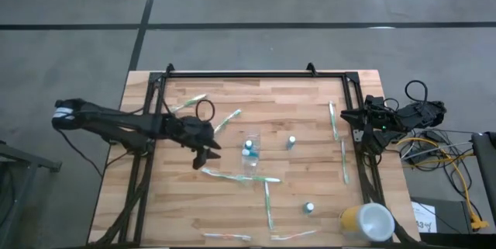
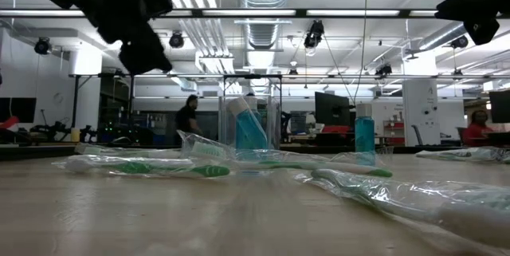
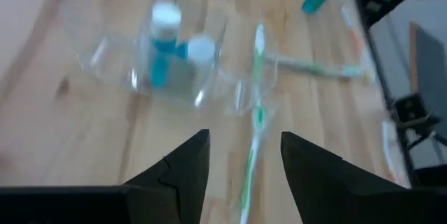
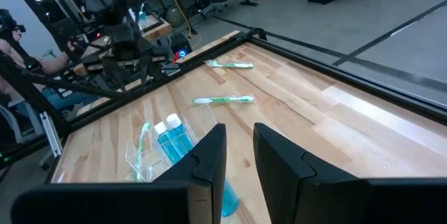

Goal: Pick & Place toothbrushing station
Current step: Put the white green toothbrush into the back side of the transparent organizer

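A small clear plastic cup (image 1: 252,160) sits mid-table with two blue tubes (image 1: 248,148) with white caps at it. Whether the tubes are inside the cup, I cannot tell. Two more such tubes (image 1: 291,141) (image 1: 309,208) stand apart. Several white-and-green toothbrushes lie flat and scattered, one (image 1: 236,176) just near of the cup. My left gripper (image 1: 206,154) hovers open, left of the cup, and this toothbrush (image 3: 255,116) lies ahead of its fingers, untouched. My right gripper (image 1: 357,115) waits at the table's right edge, its fingers (image 4: 209,158) a narrow gap apart and empty.
A larger yellow cup with a white top (image 1: 368,222) stands at the near right corner. A black frame (image 1: 256,74) runs along the far, left and right edges. Toothbrushes lie at the far left (image 1: 188,103), the right (image 1: 333,119) and the near edge (image 1: 268,205). Cables lie off the table's right side.
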Action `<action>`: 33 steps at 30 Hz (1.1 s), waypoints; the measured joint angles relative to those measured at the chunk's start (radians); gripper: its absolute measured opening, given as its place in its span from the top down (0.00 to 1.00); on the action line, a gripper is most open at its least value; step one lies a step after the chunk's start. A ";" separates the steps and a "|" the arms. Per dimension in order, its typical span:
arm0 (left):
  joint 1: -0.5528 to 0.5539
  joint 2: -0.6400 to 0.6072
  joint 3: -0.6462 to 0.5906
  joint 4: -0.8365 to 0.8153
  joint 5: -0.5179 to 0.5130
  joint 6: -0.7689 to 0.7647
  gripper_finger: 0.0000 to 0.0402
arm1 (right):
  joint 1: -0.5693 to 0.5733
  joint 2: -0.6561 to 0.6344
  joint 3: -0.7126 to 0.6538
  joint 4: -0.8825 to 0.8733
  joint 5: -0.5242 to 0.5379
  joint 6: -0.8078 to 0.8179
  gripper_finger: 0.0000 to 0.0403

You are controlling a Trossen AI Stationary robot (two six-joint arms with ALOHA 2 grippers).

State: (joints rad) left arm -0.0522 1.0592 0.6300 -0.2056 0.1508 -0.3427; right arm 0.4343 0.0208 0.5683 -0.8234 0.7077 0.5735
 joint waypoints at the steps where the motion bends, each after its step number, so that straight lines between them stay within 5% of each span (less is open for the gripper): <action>1: -0.010 0.001 0.000 -0.013 -0.007 -0.012 0.55 | 0.000 0.000 0.000 0.000 0.000 0.000 0.82; 19: -0.126 0.049 0.003 -0.324 -0.095 -0.198 0.55 | 0.000 0.000 0.000 0.000 0.000 0.000 0.83; 33: -0.196 0.200 0.003 -0.305 -0.083 -0.155 0.55 | 0.000 0.000 0.000 0.000 0.000 0.000 0.80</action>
State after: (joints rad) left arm -0.2486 1.2596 0.6334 -0.5105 0.0678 -0.4973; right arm 0.4343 0.0211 0.5686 -0.8235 0.7078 0.5733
